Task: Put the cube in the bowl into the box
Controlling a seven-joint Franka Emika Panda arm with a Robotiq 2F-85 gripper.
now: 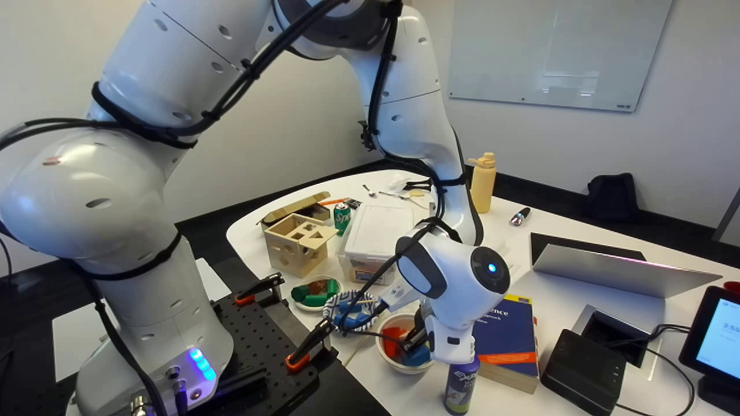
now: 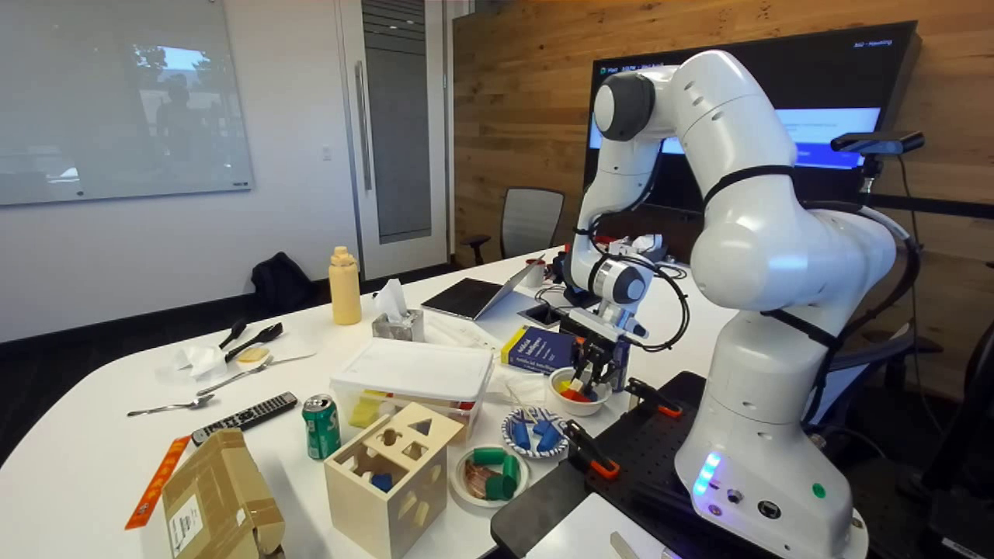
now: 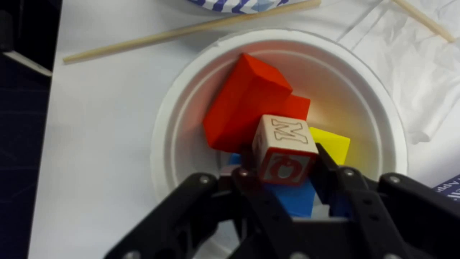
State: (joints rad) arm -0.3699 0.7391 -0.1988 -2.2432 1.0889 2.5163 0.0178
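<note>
Wrist view: pincer [image 3: 285, 156] closing on wooden cube [image 3: 285, 144]; round bowl [image 3: 187, 122] beneath

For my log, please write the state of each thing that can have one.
Letter cube: between the gripper fingers
Gripper: closing on the cube
Bowl: holding coloured blocks
Wooden box: partly open
White container: covered
Laptop: open
Book: closed
Yellow bottle: upright, capped
Green can: upright
Expo bottle: upright
Wall screen: lit
Desk display: lit

A green can [image 2: 321, 427] stands near a white-lidded plastic container [image 2: 411, 369].
</note>
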